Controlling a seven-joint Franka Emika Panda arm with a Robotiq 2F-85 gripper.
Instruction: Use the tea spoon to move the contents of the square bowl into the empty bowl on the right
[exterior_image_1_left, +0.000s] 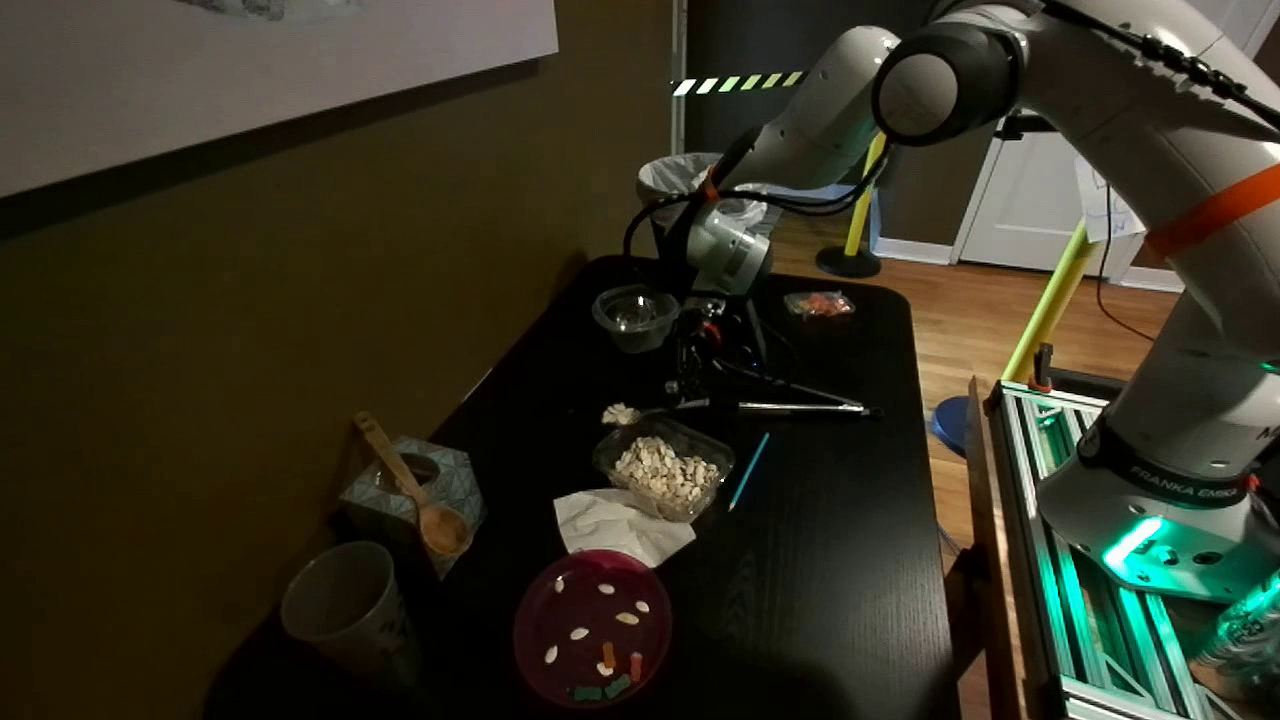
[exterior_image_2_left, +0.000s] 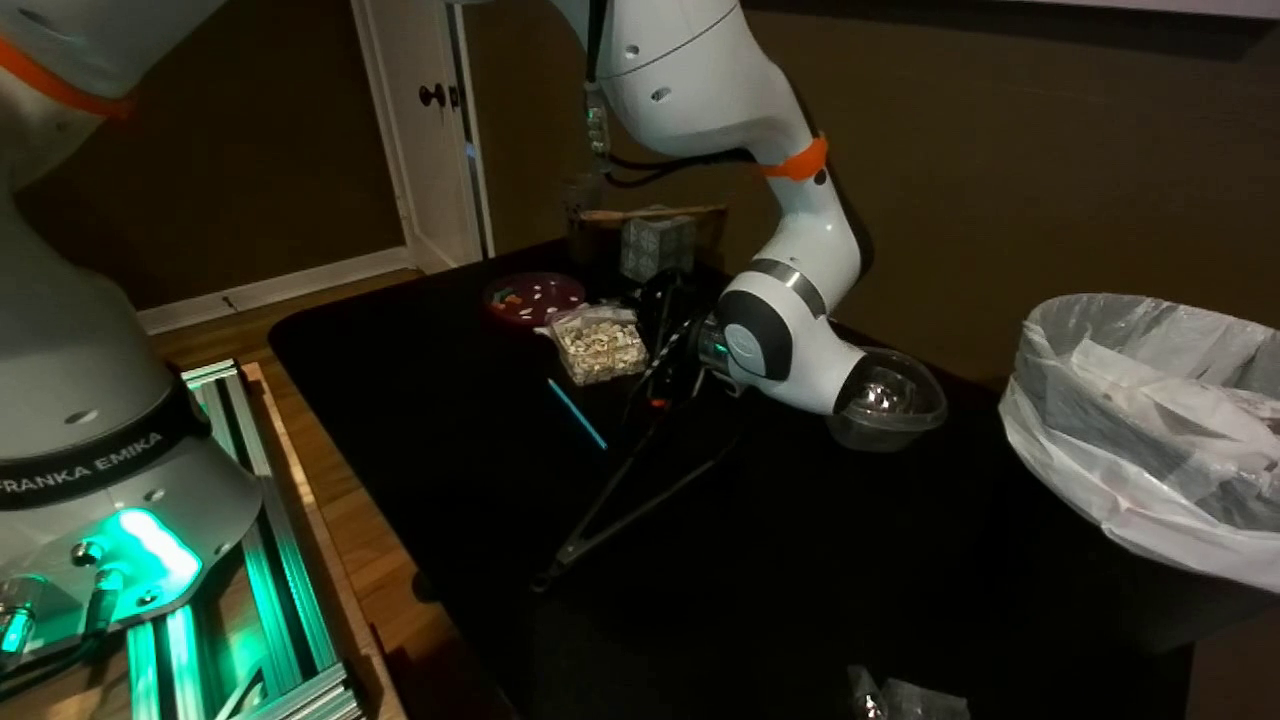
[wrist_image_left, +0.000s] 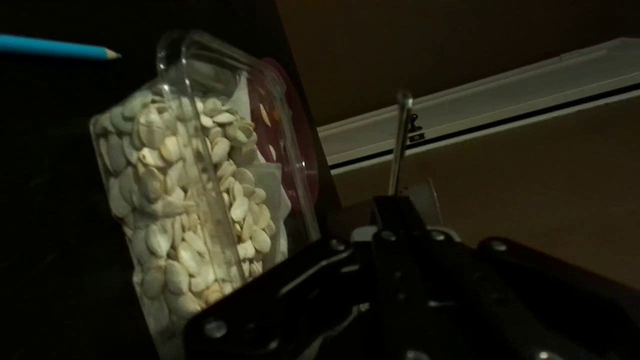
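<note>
Nearest, in an exterior view, I have the red plate (exterior_image_1_left: 595, 615), then the crumpled white paper (exterior_image_1_left: 612, 525), then the square bowl (exterior_image_1_left: 700, 442), well stocked with pale seeds (exterior_image_1_left: 665, 472). A blue pencil (exterior_image_1_left: 749, 471) lies near that bowl. Past the bowl's far rim, my gripper (wrist_image_left: 392, 202) has the teaspoon (wrist_image_left: 398, 150): in the wrist view its fingers pinch the handle, whose end pokes out beyond them. A small heap (exterior_image_1_left: 621, 413) of seeds sits on the spoon's head; whether any of that overhangs the square bowl, I cannot tell. Farther back, near the gripper, stands the empty bowl (exterior_image_1_left: 637, 341); something glints inside, but I make out no seeds there.

I judge this to be the carrying step: a scoop is loaded, not yet tipped, and plenty more will have to follow. The next move calls for drawing back toward the empty bowl, spoon level and high enough to clear its rim, then rolling the wrist slowly once the load is over the middle. A jerk could shed seeds.
</note>
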